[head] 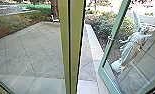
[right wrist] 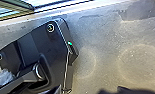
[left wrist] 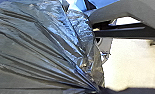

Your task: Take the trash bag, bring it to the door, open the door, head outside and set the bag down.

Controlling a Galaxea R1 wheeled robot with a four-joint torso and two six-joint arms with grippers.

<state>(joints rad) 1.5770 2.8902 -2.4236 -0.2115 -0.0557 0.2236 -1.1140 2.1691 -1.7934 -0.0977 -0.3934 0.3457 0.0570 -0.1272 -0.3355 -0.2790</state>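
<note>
The bag is held up by its gathered part in the left tool, which is closed on it; the dark plastic is drawn into tight folds that run together at the grip. Whether the right tool is open or closed cannot be told. Near the robot's base, a pale crumpled thing is seen, too unclear to be named. Grey floor is seen beside the base, marked by faint rings and a darker patch, and the base is set close to the bottom of a frame.

Ahead, the middle of the way is blocked by an upright post. Between it and the door, which stands open on the robot's right, a gap is left, with a pale paved strip seen beyond. A winged statue is seen in the door's glass. To the left of the post, paving is crossed by diagonal joints. Farther off, a white chair is placed near a tree trunk, and the strip is bordered by a bush.
</note>
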